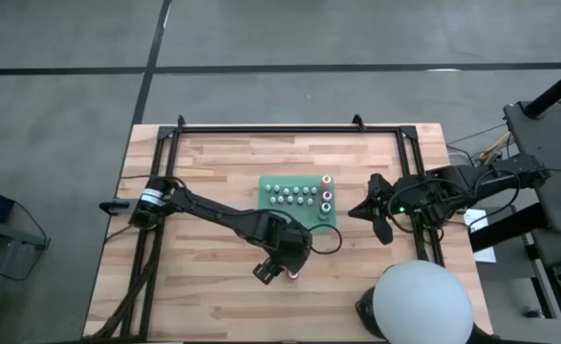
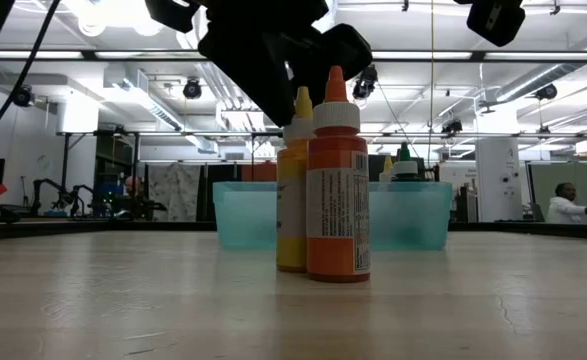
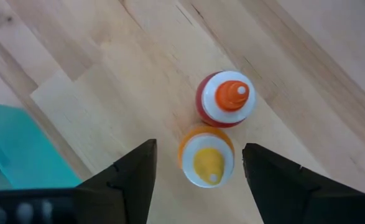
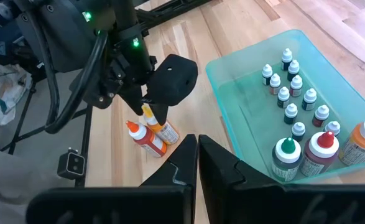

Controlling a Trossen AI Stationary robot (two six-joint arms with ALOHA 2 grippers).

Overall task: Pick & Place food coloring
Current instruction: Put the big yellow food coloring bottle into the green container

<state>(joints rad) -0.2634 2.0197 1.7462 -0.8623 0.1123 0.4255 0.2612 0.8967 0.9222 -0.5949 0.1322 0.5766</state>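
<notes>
Left tool (image 3: 198, 171) open, straddling yellow-capped bottle (image 3: 207, 163), seemingly untouched; right tool (image 4: 197, 155) closed, parked.

We found the site to be a robotics laboratory in a large industrial hall. The wooden table (image 1: 213, 287) stood in a black metal frame (image 1: 290, 127) on a grey concrete floor (image 1: 60, 86). Beyond the table, the low view showed an open ceiling with strip lights (image 2: 533, 55), exposed ducts (image 2: 133, 80) and hanging cables. Further robot arms (image 2: 63, 190) stood on benches behind the table's far edge, and a person in white (image 2: 568, 205) worked well beyond it.
</notes>
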